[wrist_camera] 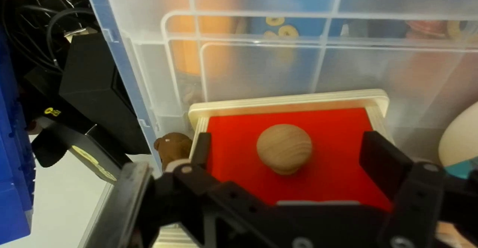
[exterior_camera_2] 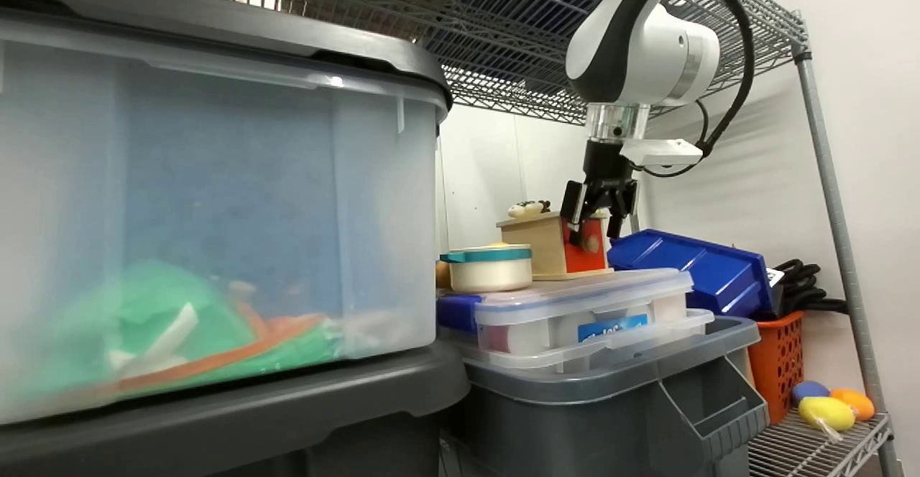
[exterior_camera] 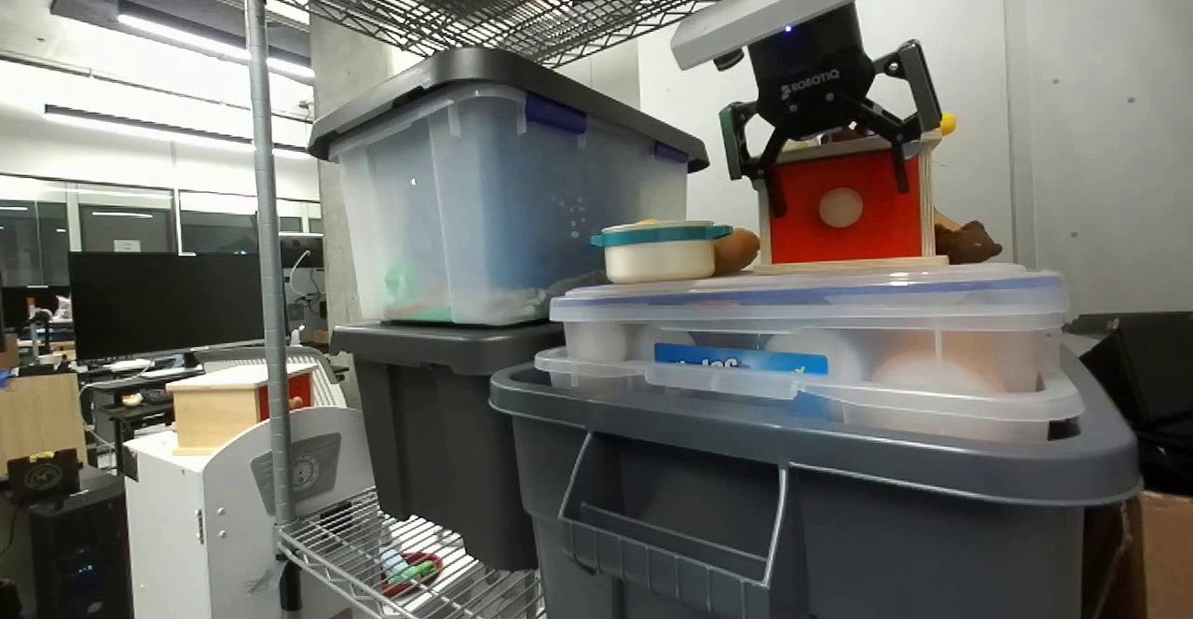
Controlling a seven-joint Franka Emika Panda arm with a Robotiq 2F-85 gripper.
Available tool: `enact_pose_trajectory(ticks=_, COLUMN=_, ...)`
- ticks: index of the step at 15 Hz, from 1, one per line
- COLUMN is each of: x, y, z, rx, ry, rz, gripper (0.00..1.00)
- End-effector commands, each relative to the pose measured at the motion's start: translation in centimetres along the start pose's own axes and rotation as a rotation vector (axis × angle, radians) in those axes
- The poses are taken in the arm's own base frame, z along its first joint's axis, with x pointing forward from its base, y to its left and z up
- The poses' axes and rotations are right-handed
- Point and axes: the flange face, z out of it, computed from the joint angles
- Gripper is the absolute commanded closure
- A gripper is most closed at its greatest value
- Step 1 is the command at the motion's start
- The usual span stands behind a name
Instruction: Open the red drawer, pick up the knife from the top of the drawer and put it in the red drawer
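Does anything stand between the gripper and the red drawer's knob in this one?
Nothing visible does. The gripper is open, and in the wrist view the knob shows uncovered between its spread jaws, against the red drawer. The white-and-teal pot stands off to the drawer's side.

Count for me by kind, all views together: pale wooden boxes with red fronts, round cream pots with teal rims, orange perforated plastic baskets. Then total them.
Pale wooden boxes with red fronts: 2
Round cream pots with teal rims: 1
Orange perforated plastic baskets: 1
Total: 4
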Motion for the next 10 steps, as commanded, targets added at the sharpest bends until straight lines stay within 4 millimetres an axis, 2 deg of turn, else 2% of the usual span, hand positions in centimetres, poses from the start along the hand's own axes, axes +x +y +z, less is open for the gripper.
enact_pose_trajectory(ticks=1, x=1.1, y=0.5, z=0.9, rx=0.036, ry=0.003, rz=-0.025, gripper=0.0)
enact_pose_trajectory(ticks=6, x=1.2, y=0.7, z=2.5, rx=0.05, ry=-0.011, rz=-0.043, gripper=0.0)
enact_pose_trajectory(ticks=10, x=1.3, y=1.1, z=2.9, rx=0.05, ry=-0.011, rz=-0.049, gripper=0.0)
